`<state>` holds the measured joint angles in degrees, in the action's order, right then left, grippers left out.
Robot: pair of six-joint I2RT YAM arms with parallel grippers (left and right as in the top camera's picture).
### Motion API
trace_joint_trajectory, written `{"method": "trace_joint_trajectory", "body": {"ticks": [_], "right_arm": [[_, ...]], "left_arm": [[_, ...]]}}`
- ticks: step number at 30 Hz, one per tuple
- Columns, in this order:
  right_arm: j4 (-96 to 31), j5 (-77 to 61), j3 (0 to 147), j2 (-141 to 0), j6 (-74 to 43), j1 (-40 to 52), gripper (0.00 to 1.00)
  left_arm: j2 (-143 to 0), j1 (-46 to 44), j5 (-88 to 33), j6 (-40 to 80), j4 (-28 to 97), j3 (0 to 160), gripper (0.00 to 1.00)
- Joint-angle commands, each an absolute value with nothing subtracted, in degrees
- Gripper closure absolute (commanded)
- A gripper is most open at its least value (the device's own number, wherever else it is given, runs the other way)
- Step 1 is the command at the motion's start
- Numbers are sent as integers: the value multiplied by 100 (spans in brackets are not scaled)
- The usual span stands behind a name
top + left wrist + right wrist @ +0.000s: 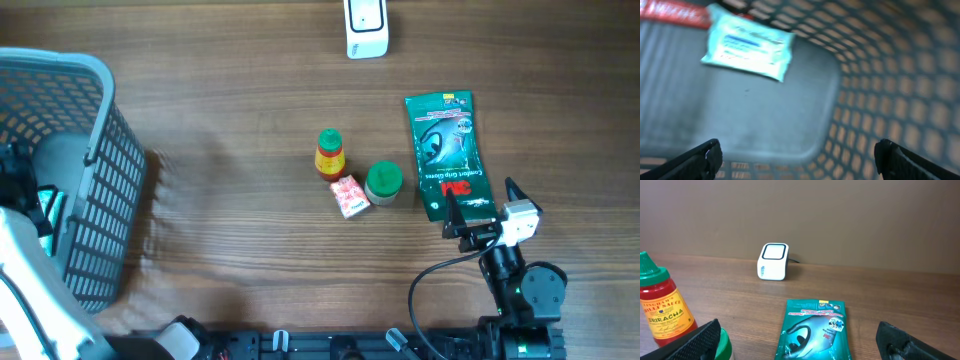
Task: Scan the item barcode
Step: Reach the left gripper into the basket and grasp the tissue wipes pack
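Left hand (800, 157) spread wide, holding nothing, dark fingertips at the lower corners of the left wrist view. Reaching down into a grey plastic lattice basket (110, 180) at the far left of the overhead view. On the basket floor, toward the upper left of the wrist view, a pale blue soft packet (747, 47) lying flat. Just beyond it, a red packet (675, 14) cut by the top edge. Both blurred, print unreadable.

Right hand (483, 207) at the lower right of the overhead view, likewise wide open and empty. One finger crossing the lower edge of a flat green printed glove packet (450, 155); contact not clear.

Packet lying flat on the brown wooden desk (240, 240), right of centre. Long axis up and down the frame, upper end leaning slightly left. Yellow-tagged header end toward the top edge, red-and-white logo end toward the hand. In the right wrist view, straight ahead between the fingertips, header end farthest away.

Left of the packet, a tight cluster: a round green-lidded jar (384, 182), a small red-and-white carton (350, 196) just beside it, and an upright red sriracha bottle with green cap (330, 155).

Near the top edge, well apart from the packet, a small white cube-shaped scanner (366, 28).
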<state>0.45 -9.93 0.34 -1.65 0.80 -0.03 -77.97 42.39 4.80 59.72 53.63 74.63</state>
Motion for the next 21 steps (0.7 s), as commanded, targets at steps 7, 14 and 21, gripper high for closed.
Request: {"method": "trace_joint_trajectory", "body": {"ticks": [7,14,21], "right_arm": [[62,-897,30,-141,148,32,0],[62,-897,30,-141,148,32,0],[62,-897,30,-141,148,32,0]], "left_arm": [[-9312,4342,1127,7915,5168,7485,0],[-10064,4342,1761,8023,4770,7485,4],[-10628,4342,1793,8023,4580,7485,16]]}}
